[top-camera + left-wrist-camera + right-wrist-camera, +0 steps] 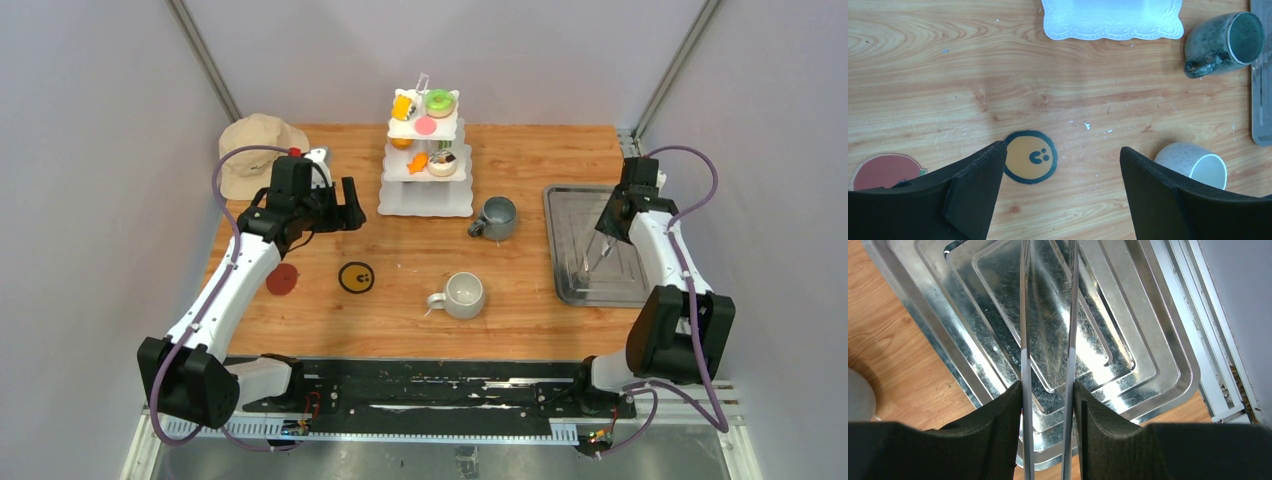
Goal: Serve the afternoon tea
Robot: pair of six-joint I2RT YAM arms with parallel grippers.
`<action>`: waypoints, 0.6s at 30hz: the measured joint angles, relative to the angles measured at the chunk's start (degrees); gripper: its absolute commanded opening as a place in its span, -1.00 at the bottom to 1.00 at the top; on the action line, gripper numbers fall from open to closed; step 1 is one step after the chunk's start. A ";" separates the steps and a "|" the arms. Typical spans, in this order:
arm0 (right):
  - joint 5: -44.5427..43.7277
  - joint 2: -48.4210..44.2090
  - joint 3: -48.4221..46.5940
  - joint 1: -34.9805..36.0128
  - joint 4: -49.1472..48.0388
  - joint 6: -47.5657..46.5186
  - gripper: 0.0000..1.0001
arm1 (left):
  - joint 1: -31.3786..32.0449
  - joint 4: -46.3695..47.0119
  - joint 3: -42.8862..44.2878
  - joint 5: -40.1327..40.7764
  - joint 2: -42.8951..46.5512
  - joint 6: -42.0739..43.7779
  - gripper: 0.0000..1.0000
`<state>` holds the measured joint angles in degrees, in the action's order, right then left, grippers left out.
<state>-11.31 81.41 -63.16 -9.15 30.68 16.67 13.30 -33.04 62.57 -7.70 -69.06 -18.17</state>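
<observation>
The white 3-tier scalloped stand (426, 200) stands upright at the back middle of the table (560, 160). Its top tier carries a green-pink donut (439, 102), a yellow-orange piece (403, 107) and a flat pink piece (425, 126). The middle tier holds 2 orange pieces (418, 160) and a round brown-and-white pastry (443, 163). Just right of the lowest tier stands a dark grey mug (496, 217), upright, its handle toward the front left. A pale grey mug (462, 295) stands upright nearer the front, apart from the stand, its handle pointing left.
</observation>
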 measured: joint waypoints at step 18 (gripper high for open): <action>2.38 7.28 -4.76 -2.99 -1.88 -0.90 -0.12 | 0.00 -0.02 0.00 0.92 -0.09 0.39 0.76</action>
<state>-8.93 88.68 -67.92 -12.14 28.80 15.77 13.30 -33.06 62.57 -6.79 -69.14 -17.78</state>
